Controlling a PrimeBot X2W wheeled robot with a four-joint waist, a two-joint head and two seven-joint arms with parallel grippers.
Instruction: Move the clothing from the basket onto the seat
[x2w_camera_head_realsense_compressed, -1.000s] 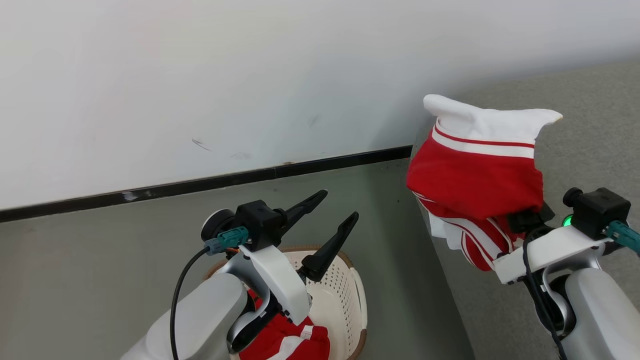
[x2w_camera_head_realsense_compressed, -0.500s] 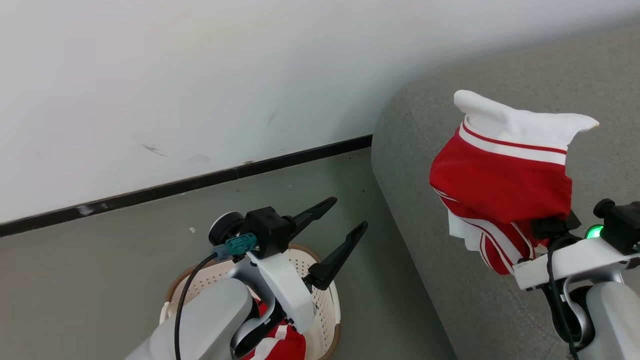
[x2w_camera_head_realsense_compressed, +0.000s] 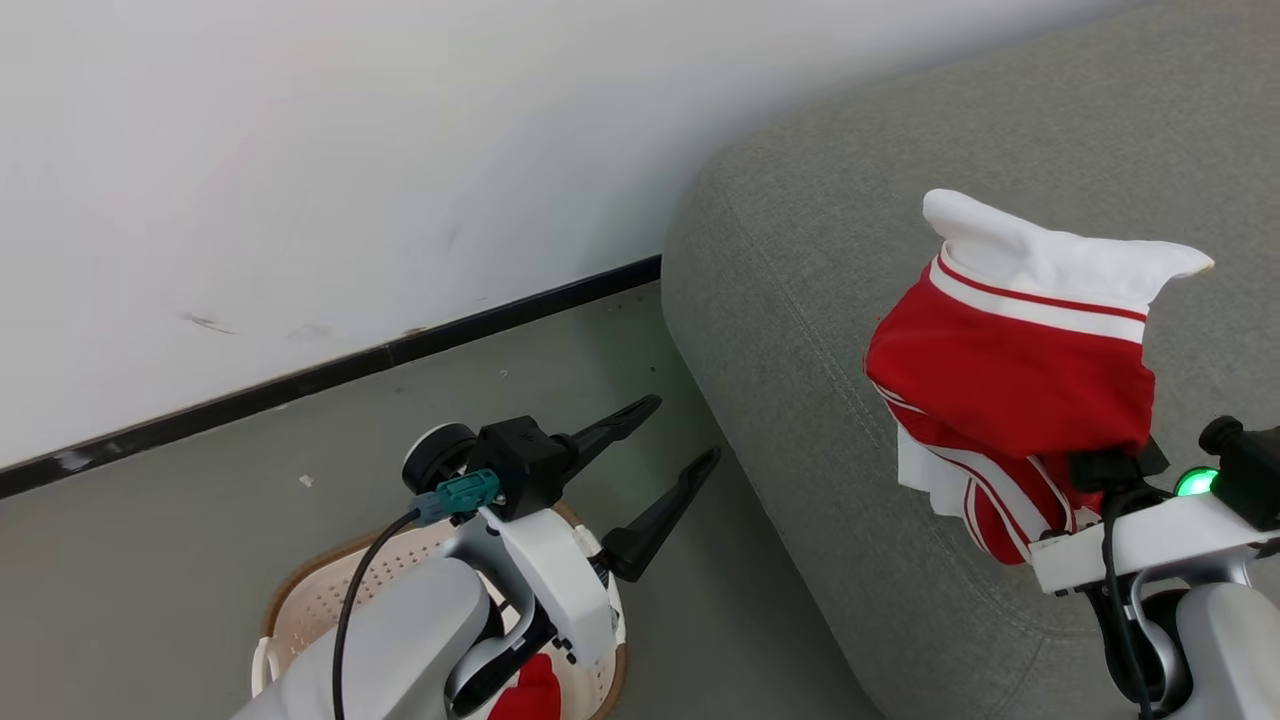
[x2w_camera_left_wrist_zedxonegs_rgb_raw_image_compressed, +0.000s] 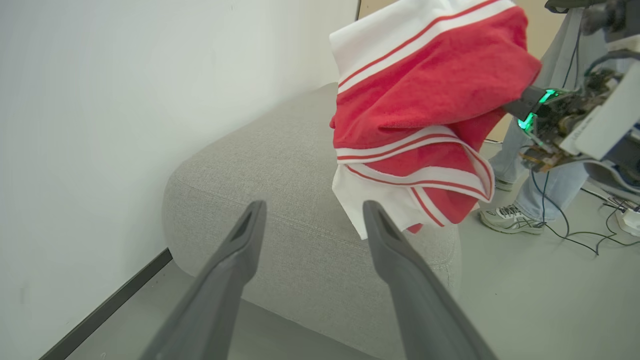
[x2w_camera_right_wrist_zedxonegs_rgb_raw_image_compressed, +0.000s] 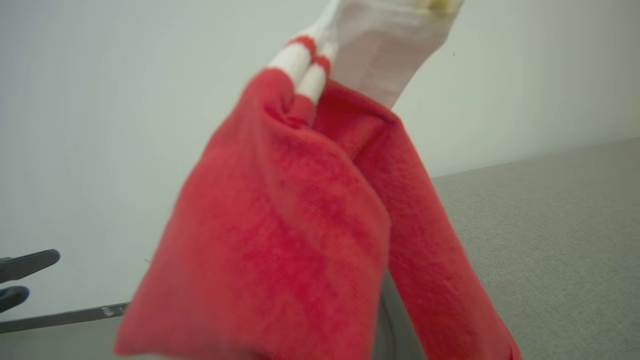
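camera swung toward seat (x2w_camera_head_realsense_compressed: 800, 250); clothing (x2w_camera_head_realsense_compressed: 1010, 370) hides the right end effector (x2w_camera_head_realsense_compressed: 1110, 468) clenching it, left end effector (x2w_camera_head_realsense_compressed: 681, 428) released.

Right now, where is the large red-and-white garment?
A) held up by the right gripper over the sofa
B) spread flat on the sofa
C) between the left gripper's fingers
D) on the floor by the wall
A: the garment hangs bunched from the shut right gripper over the sofa, while the left gripper stands open and empty.
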